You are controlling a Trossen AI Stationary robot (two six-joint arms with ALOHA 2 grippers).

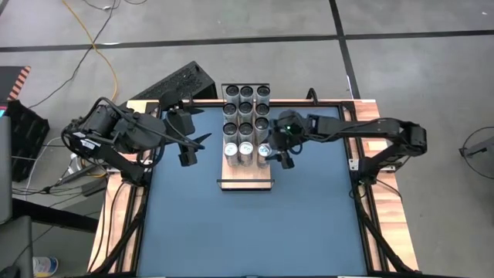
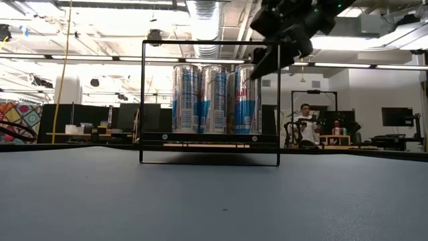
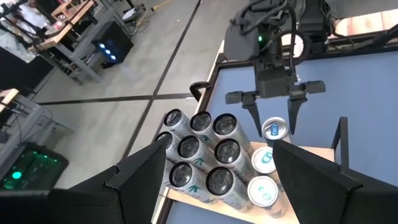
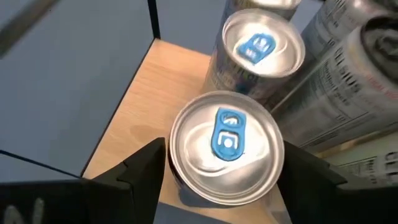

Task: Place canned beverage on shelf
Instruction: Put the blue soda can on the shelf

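The shelf [image 1: 247,174], a light-wood board with black end rails [image 2: 210,43], lies mid-table. Several dark-topped cans [image 1: 245,108] fill its far part. Nearer me stands a row of three silver cans with blue tabs. The rightmost can [image 4: 227,140] stands upright on the board. My right gripper [image 4: 224,163] is open and slants down over it from the right. Its fingers [image 3: 255,115] stand on either side of the can's top [image 3: 274,129], with a gap showing on each side. My left gripper [image 1: 189,147] waits open, left of the shelf and raised.
The other two silver cans [image 1: 238,149] stand close against the rightmost one's left. The board's near end [image 1: 247,176] is bare wood. The blue table [image 1: 247,232] stretches toward me. A black case [image 1: 174,81] lies at the far left corner. A person [image 2: 306,127] sits in the room behind.
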